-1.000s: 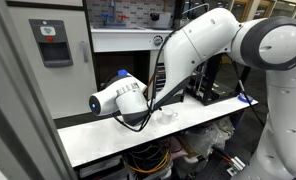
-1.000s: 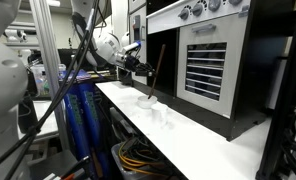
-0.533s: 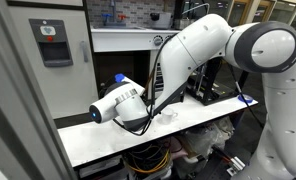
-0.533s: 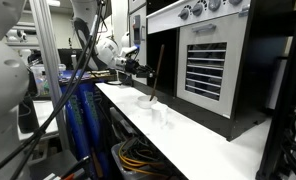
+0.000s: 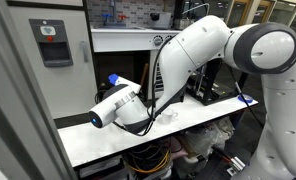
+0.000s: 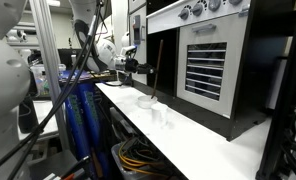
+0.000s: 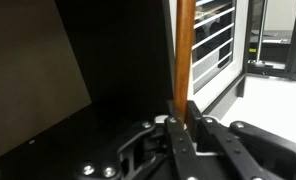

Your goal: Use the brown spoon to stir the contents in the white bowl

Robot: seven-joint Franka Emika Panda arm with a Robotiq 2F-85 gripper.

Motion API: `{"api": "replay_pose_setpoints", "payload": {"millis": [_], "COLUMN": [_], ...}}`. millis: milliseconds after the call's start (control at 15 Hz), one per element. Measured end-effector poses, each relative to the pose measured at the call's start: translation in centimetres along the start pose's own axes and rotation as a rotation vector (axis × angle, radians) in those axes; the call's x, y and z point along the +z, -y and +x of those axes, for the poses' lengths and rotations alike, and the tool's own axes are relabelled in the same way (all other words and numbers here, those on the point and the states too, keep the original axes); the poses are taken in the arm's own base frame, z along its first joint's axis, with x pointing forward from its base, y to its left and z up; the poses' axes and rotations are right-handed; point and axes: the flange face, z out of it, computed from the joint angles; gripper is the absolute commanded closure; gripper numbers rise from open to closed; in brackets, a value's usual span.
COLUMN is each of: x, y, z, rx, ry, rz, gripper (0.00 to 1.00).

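Counter (image 6: 196, 135): white, oven (image 6: 213, 60) behind.
Gripper (image 7: 184, 118): pinching spoon (image 7: 182, 50) handle, spoon near upright.
Bowl (image 6: 145, 100): below gripper, near spoon tip.
Stir: likely best small slow circles, head kept inside rim.

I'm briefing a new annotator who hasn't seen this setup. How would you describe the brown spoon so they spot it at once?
Find the long white counter in front of the oven; the gripper hangs over it. The spoon is the slender orange-brown wooden stick clamped roughly upright in the gripper, the only long, warm-coloured thing there, unlike the small white bowl below.
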Motion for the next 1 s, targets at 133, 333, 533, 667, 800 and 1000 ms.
{"api": "replay_pose_setpoints", "payload": {"millis": [133, 333, 533, 667, 800, 1000], "x": [-0.4, -0.9, -1.0, -0.9, -0.8, -0.7], "y": [-0.1, 0.0, 0.2, 0.3, 0.5, 0.6], "z": [0.1, 0.6, 1.5, 2.1, 2.6, 3.1], "rx": [-0.019, -0.047, -0.071, -0.085, -0.098, -0.117], "ry": [0.007, 0.009, 0.007, 0.007, 0.006, 0.006], "rz": [-0.017, -0.029, -0.032, -0.03, -0.029, -0.026], "gripper": [0.97, 0.97, 0.97, 0.97, 0.97, 0.97]}}
